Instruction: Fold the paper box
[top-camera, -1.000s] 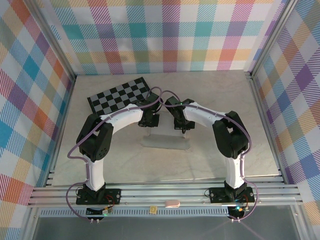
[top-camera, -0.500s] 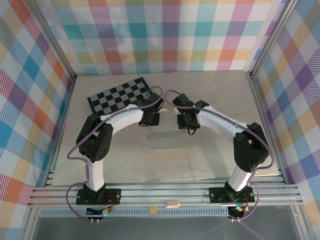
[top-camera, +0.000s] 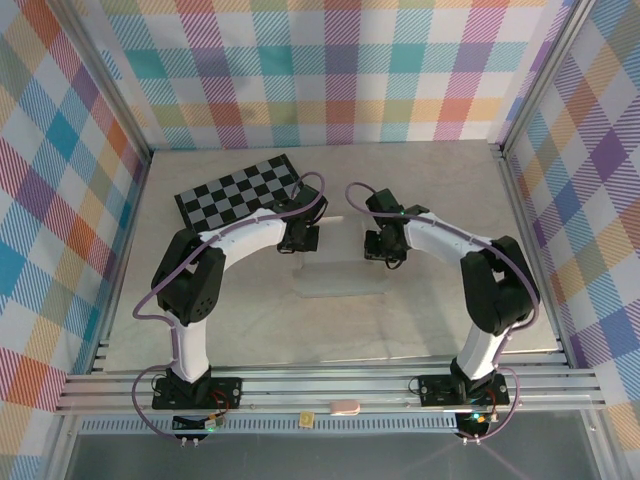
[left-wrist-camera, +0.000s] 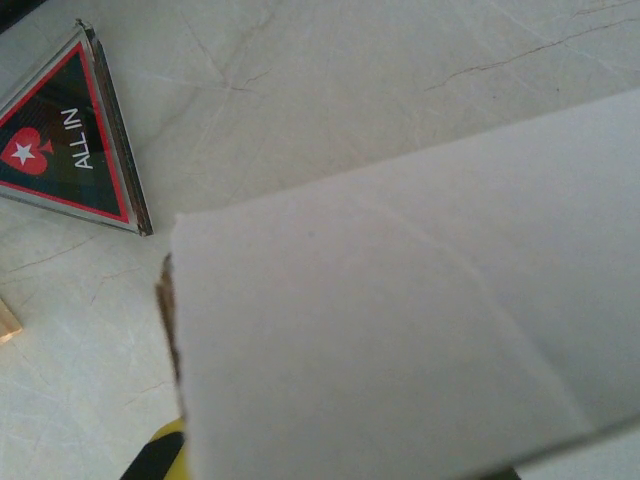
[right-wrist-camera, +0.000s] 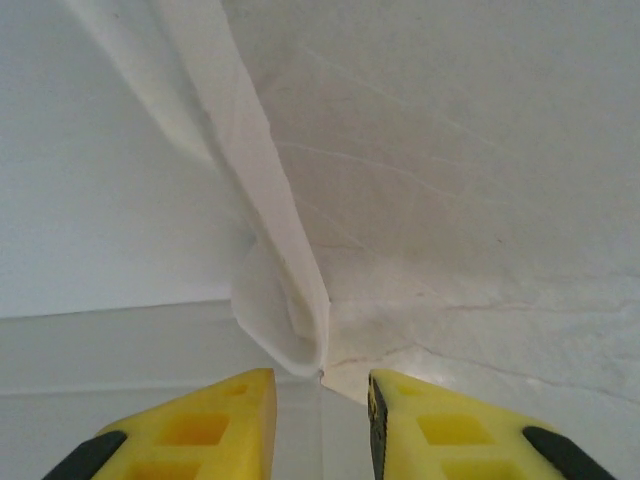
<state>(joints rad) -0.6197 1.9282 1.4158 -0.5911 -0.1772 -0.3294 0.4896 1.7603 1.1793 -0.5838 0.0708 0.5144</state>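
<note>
Cardboard, white and unmarked: the paper box (top-camera: 342, 282) lies at the centre of the tabletop (top-camera: 440, 320), with one flap raised. The left gripper (top-camera: 298, 238) has its jaws pinched on that flap. The right gripper (right-wrist-camera: 322, 385) has its jaws slightly parted and empty, with a curled flap at its 12 o'clock. A checkered board (top-camera: 240, 188) lies at 11 o'clock.

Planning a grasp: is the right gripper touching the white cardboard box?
Cannot tell. Right wrist view: the white cardboard box ends at the open right gripper, without clear gap or contact.
</note>
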